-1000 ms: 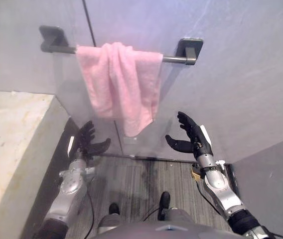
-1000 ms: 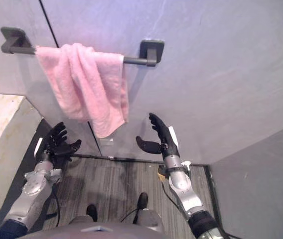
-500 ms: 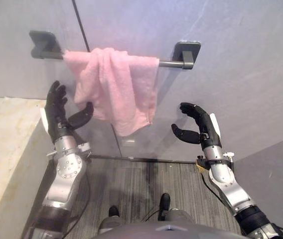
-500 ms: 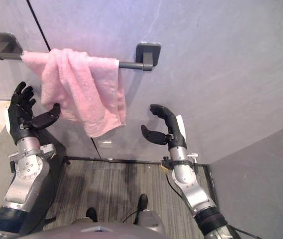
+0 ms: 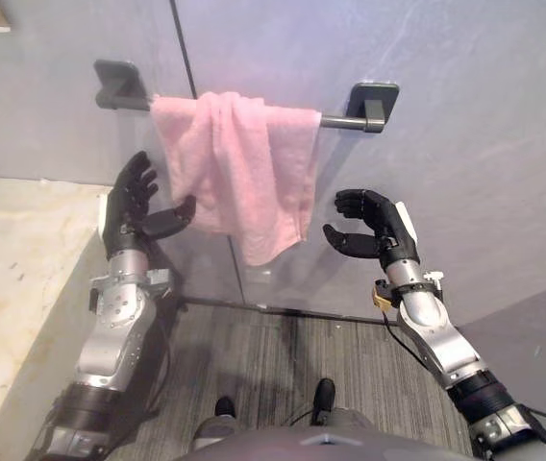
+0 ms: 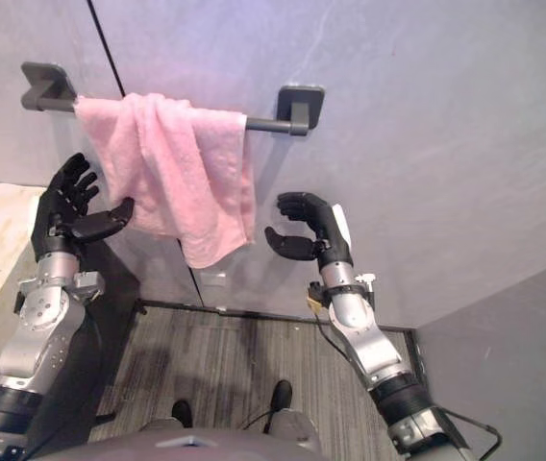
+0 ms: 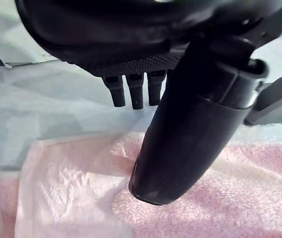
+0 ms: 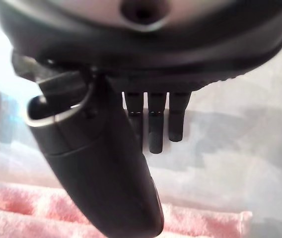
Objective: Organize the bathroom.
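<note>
At far left of the frame, a pale stone-like counter runs along the lower left edge, its dark side face dropping to a grey wood-grain floor. Left hand is raised at centre left, fingers straight and spread, thumb reaching toward the left edge of the pink towel; the left wrist view shows the thumb tip just over the cloth, contact uncertain. Towel hangs bunched over a dark towel bar at upper centre, mounted on a smooth grey wall with one vertical seam. Right hand, centre right, is loosely curled and empty, just right of the towel's lower corner, apart from it.
</note>
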Motion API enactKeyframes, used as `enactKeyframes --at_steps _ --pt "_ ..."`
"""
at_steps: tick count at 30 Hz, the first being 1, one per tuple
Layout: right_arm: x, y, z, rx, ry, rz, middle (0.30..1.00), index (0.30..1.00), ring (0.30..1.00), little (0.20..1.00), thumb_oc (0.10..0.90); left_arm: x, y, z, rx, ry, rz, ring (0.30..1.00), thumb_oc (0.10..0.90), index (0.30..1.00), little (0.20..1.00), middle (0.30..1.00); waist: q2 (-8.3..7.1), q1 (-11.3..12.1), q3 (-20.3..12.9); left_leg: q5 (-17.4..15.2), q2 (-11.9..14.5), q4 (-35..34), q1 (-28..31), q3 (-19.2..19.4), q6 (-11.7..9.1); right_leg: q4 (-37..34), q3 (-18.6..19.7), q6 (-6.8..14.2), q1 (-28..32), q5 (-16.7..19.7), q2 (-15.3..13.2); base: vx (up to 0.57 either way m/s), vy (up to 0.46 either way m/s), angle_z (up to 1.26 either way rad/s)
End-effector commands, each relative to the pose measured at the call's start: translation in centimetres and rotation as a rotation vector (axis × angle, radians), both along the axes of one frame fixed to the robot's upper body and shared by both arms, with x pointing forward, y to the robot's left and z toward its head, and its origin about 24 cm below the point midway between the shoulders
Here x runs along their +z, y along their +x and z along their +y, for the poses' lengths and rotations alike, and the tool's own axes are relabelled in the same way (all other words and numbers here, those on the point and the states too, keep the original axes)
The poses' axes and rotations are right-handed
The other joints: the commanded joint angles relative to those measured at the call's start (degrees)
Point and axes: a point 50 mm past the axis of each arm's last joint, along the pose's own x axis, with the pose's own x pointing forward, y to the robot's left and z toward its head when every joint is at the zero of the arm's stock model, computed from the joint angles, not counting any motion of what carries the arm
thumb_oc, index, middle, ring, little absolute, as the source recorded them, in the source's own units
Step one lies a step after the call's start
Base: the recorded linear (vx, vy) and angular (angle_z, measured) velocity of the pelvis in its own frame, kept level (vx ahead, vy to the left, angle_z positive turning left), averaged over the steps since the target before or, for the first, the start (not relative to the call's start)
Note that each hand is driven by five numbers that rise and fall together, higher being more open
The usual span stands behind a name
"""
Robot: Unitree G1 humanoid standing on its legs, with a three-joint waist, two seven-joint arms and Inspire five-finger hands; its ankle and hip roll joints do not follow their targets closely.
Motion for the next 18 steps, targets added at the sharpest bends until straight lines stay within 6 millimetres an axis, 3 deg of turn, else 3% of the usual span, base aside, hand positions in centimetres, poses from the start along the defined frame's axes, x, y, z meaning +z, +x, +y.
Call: enactKeyframes --at_steps 1,18 --pt "6.9 3.2 2.2 0.106 0.000 -0.302 0.900 0.900 0.900 0.900 0.800 6.8 3.0 -3.6 -0.304 0.111 -0.274 0.900 0.800 0.900 0.900 0.900 0.64 -0.7 -6.1 -4.6 -3.9 0.1 0.7 0.7 2.5 0.6 -2.3 7.8 6.1 -6.8 -3.1 0.00 0.000 0.00" --pt "4.4 3.0 2.8 0.161 -0.055 -0.202 0.900 0.900 0.900 0.900 0.800 7.9 2.8 -4.5 -0.706 0.022 -0.229 0.900 0.800 0.900 0.900 0.900 2.16 -1.3 -6.3 -5.1 -5.0 0.1 1.5 1.4 3.3 1.5 -1.8 8.6 6.0 -6.9 -3.8 0.01 0.010 0.01"
